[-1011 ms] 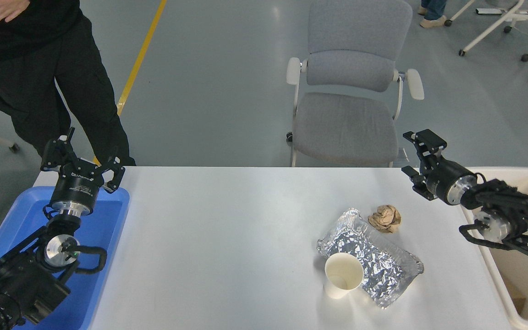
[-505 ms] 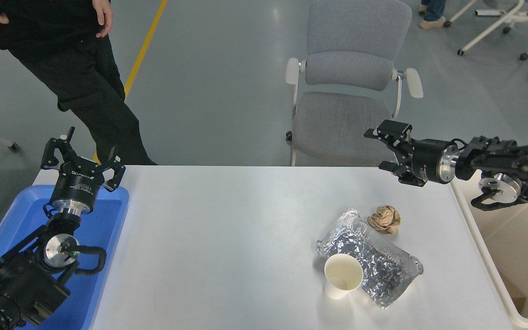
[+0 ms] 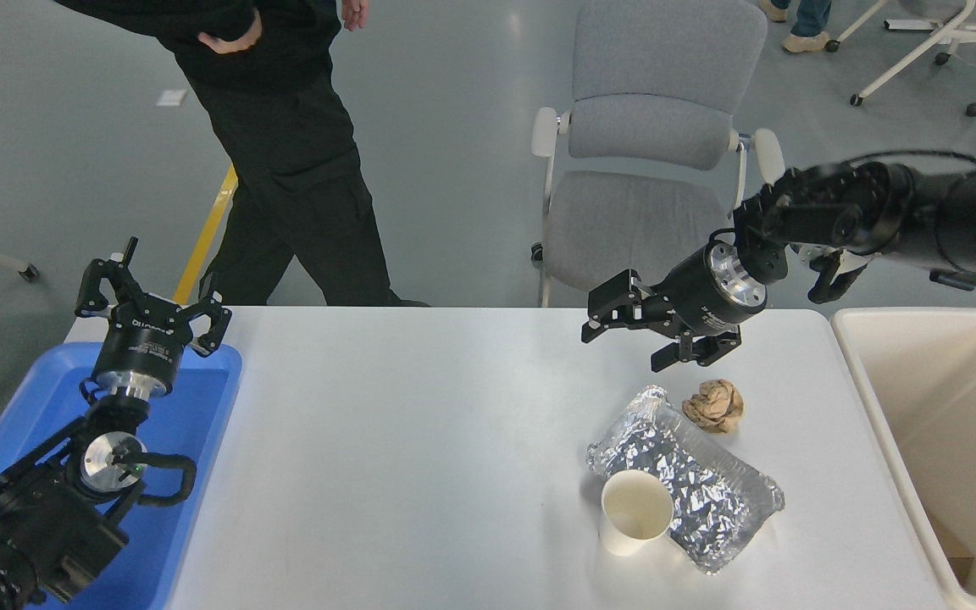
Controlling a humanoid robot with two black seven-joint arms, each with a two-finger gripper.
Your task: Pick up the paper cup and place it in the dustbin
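white table [image 3: 420, 440] holds one paper cup [image 3: 636, 511], one foil packet [image 3: 691, 483], one paper ball [image 3: 713, 405]; both grippers, left [image 3: 153, 292] and right [image 3: 632, 330], gape empty.

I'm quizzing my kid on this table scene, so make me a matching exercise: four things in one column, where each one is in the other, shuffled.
Things:
1. paper cup
2. crumpled brown paper ball
3. dustbin
4. left gripper

Places:
A. at the table's right end
B. parked over the blue tray
C. against the foil packet's near-left edge
D. just beyond the foil packet

Pairs: 1-C, 2-D, 3-A, 4-B
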